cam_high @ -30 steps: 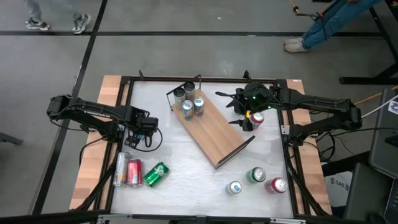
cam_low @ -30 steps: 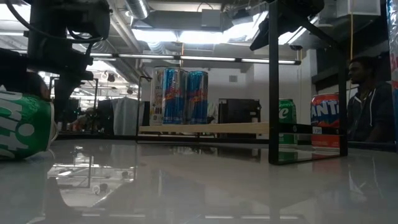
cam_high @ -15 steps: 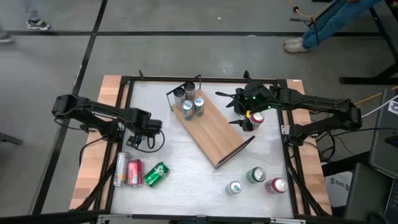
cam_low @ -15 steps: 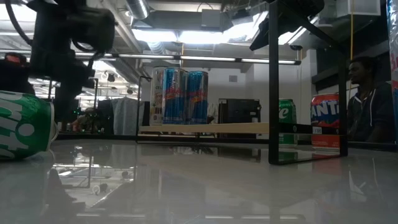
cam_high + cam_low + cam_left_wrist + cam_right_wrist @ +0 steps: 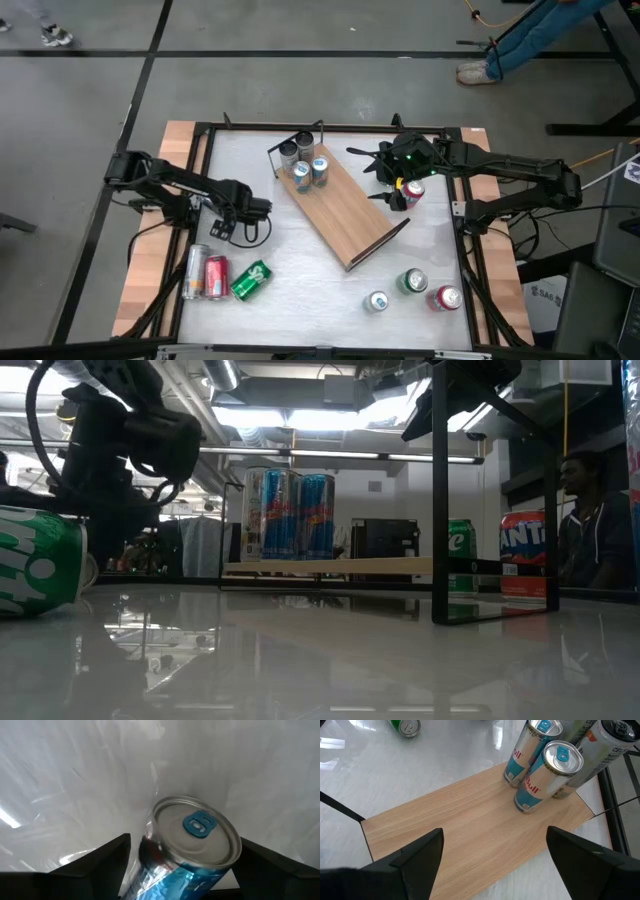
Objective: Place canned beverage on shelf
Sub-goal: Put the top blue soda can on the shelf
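Beyond the table you see a person (image 5: 590, 520) seated at the room's side. Another person's legs (image 5: 530, 35) cross the grey floor (image 5: 300, 80).

Left gripper (image 5: 256, 208) with its blue-and-silver can (image 5: 187, 851) has come down closer to the tabletop, barely moving sideways; it has turned a little. Its fingers (image 5: 100, 857) have narrowed a bit around the can. In the low view the left arm now bulks larger, above the lying green can (image 5: 40, 560). The passer-by's feet beyond the far-left corner have nearly left the high view.
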Robot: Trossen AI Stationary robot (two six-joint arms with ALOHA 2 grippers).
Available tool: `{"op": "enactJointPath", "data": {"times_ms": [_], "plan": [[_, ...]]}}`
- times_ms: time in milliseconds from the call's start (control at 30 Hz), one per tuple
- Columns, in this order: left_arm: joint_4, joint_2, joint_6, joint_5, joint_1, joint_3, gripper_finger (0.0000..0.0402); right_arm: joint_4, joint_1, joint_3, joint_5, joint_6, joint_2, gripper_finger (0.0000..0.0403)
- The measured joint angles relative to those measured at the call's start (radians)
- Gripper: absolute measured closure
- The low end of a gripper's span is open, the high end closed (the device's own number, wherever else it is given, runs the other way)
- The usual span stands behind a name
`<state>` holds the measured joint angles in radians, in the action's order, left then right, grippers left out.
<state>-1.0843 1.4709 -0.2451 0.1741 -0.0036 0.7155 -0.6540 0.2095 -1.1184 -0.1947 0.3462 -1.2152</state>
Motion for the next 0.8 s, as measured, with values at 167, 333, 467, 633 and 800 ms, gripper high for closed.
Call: {"op": "enactJointPath", "data": {"times_ms": [167, 333, 467, 633, 800], "plan": [[0.006, 0.010, 0.003, 0.003, 0.000, 0.000, 0.0141, 0.000, 0.000, 0.000, 0.000, 0.000, 0.000, 0.0061], [0.024, 0.010, 0.049, 0.034, 0.000, 0.007, 0.0180, 0.000, 0.000, 0.000, 0.000, 0.000, 0.000, 0.0061], [0.099, 0.006, 0.154, 0.052, 0.001, 0.029, 0.0185, 0.000, 0.000, 0.000, 0.000, 0.000, 0.000, 0.0061], [0.196, -0.010, 0.330, 0.059, 0.000, 0.051, 0.0185, 0.000, 0.000, 0.000, 0.000, 0.000, 0.000, 0.0061], [0.294, -0.032, 0.440, 0.097, -0.007, 0.083, 0.0184, 0.000, 0.000, 0.000, 0.000, 0.000, 0.000, 0.0061]]}}
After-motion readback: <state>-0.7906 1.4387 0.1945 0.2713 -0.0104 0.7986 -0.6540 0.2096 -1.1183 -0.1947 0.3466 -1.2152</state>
